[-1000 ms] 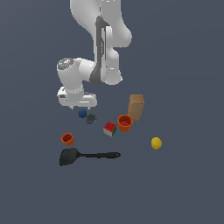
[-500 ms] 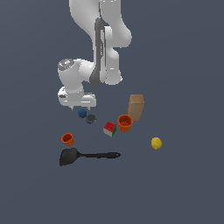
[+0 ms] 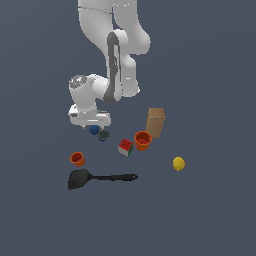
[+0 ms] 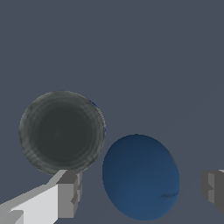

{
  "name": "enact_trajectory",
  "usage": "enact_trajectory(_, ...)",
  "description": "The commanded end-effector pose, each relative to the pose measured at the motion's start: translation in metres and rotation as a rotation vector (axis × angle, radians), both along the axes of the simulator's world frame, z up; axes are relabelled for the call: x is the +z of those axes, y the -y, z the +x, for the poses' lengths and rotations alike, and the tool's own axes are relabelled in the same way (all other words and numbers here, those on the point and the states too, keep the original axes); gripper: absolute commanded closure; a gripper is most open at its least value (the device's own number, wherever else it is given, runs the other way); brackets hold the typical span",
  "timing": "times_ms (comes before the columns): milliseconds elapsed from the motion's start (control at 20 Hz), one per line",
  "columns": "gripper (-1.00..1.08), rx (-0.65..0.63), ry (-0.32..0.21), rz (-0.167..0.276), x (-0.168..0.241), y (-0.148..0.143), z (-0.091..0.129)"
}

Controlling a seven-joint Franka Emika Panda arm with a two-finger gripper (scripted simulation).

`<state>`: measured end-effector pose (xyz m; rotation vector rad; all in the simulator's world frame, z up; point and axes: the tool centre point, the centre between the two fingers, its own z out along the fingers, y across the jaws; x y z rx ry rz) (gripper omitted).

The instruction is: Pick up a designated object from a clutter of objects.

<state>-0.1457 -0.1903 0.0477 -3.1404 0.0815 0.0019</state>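
Note:
The designated object, a smooth dark blue ball [image 4: 141, 176], fills the space between my two fingers in the wrist view; one fingertip [image 4: 70, 193] and the other [image 4: 213, 187] stand apart from it on either side. My gripper [image 4: 141, 190] is open around the ball. In the exterior view the blue ball [image 3: 94, 130] peeks out just under the gripper [image 3: 93, 126], which hangs low over it. The dark grey ridged round thing [image 4: 61, 131] lies right beside the ball [image 3: 104, 135].
The clutter of objects spreads toward the exterior view's right and front: a colourful puzzle cube [image 3: 125, 147], an orange cup [image 3: 143, 140], a tan box [image 3: 155, 122], a yellow lemon [image 3: 178, 163], a second orange cup [image 3: 77, 159] and a black spatula [image 3: 95, 178].

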Motion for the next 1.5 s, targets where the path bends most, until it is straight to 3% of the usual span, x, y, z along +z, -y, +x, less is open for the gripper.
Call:
enact_trajectory(0, -0.92, 0.0, 0.001, 0.0, -0.008, 0.0, 0.0)
enact_trajectory(250, -0.92, 0.0, 0.001, 0.0, -0.014, 0.0, 0.0)
enact_trajectory(300, 1.08, 0.0, 0.001, 0.0, -0.014, 0.0, 0.0)
enact_trajectory(1000, 1.08, 0.005, 0.005, -0.001, -0.007, -0.003, 0.003)
enact_trajectory(1450, 1.08, 0.004, 0.004, -0.001, 0.028, -0.017, 0.015)
